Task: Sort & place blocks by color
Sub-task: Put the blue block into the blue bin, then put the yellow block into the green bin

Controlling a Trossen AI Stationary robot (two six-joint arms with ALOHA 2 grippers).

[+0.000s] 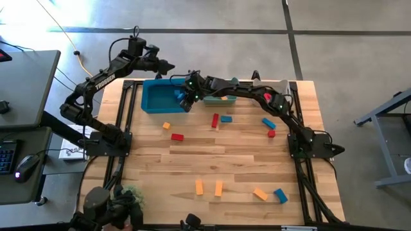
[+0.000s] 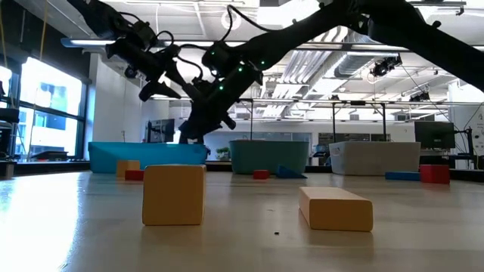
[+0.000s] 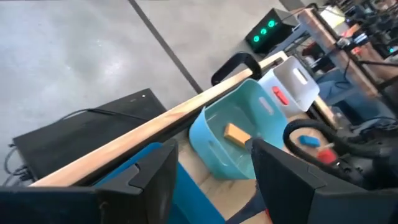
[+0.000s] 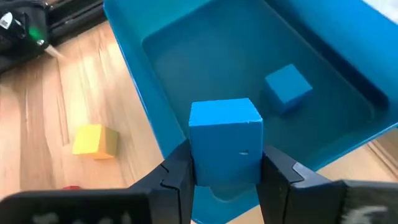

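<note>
A blue block (image 4: 225,134) sits in my right gripper (image 4: 225,169), which is shut on it above the near wall of the blue bin (image 1: 154,97). Another blue block (image 4: 287,87) lies on that bin's floor. My left gripper (image 3: 211,180) stands open with nothing between its fingers, in the air past the table's far edge behind the blue bin (image 1: 168,66). The teal bin (image 3: 224,124) holds an orange block (image 3: 236,134); the white bin (image 3: 297,84) holds a red one (image 3: 280,96). Loose red, blue and orange blocks lie on the table. My right gripper pinches the blue block by two opposite side faces (image 4: 199,155) between its two fingers (image 4: 177,171). The fingers slant downward, coming from the table's right side. The block is lifted clear, upright, over the blue bin's near wall.
An orange cube (image 1: 166,126) and a red bar (image 1: 177,136) lie just near of the blue bin. More blocks lie mid-table (image 1: 215,120) and right (image 1: 268,122). Orange bars (image 1: 199,187) and a blue block (image 1: 280,196) lie toward the near edge. My right arm crosses over the teal bin.
</note>
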